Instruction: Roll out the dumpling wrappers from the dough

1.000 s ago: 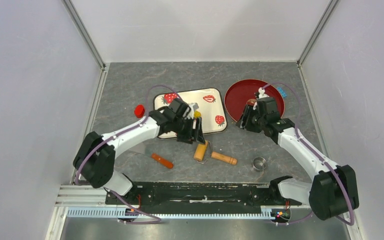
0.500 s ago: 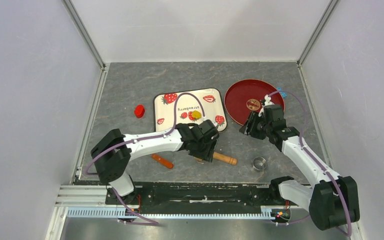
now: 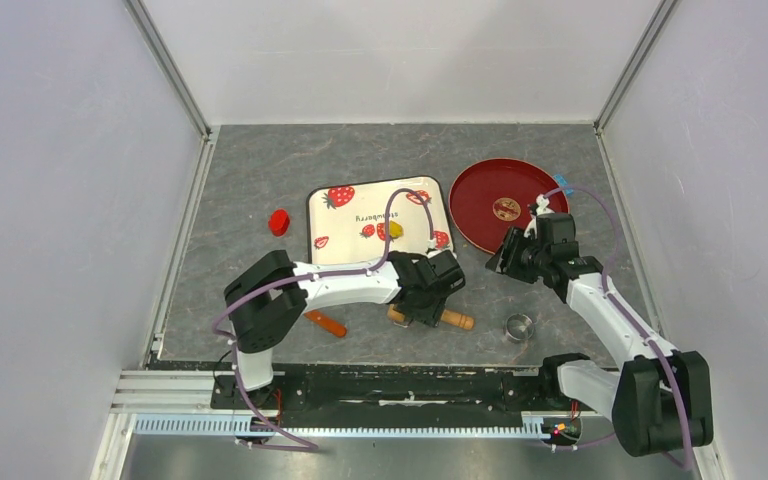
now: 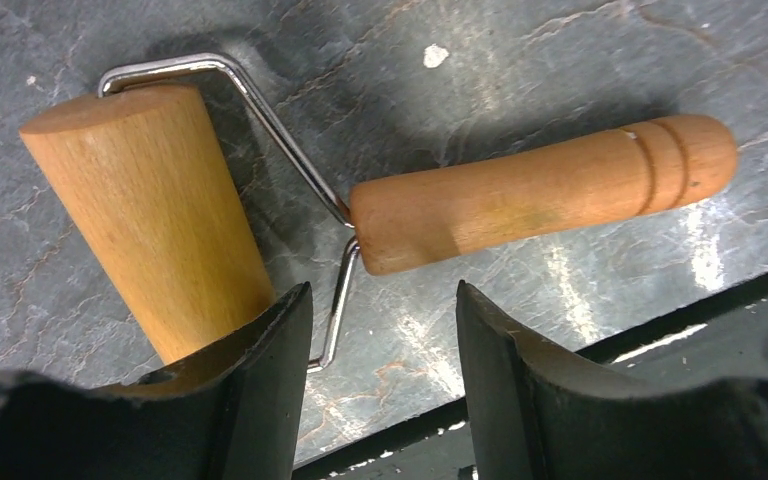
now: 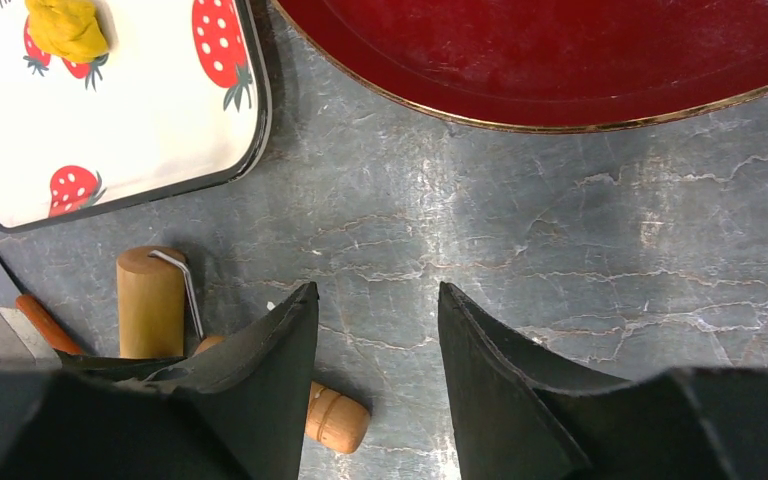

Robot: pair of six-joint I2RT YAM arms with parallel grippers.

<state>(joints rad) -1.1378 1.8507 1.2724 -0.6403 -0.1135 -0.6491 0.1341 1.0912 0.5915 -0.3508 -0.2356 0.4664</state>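
Strawberry-print tray (image 3: pixel 345 247), mid-desk (image 3: pixel 260 170): holds the dough (image 5: pixel 67 28), one bright-yellow rounded lump, not flattened. It sits in the tray's right half on top of a strawberry print.

Red round plate (image 3: pixel 480 190), just right of the tray and apart from it: a small tan round mark sits at its centre. I cannot tell whether that is a print or a separate object.

Wooden roller (image 4: pixel 150 220) lies on the desk just in front of the tray's near-right corner. Its drum is on the left, its handle (image 4: pixel 540 195) points right, and a bent wire bracket (image 4: pixel 290 150) joins the two.

Left gripper (image 4: pixel 380 290): directly over the roller, jaws spread, the wire bracket showing in the gap between them. One jaw overlaps the drum's near end in the wrist view; contact cannot be told.

Right gripper (image 5: pixel 375 290): low over bare desk near the plate's front rim, jaws spread with only desk between them.

Loose on the desk:
- red cap (image 3: pixel 279 222), left of the tray
- orange-handled tool (image 3: pixel 325 323), left of the roller
- metal ring cutter (image 3: pixel 518 326), right of the handle
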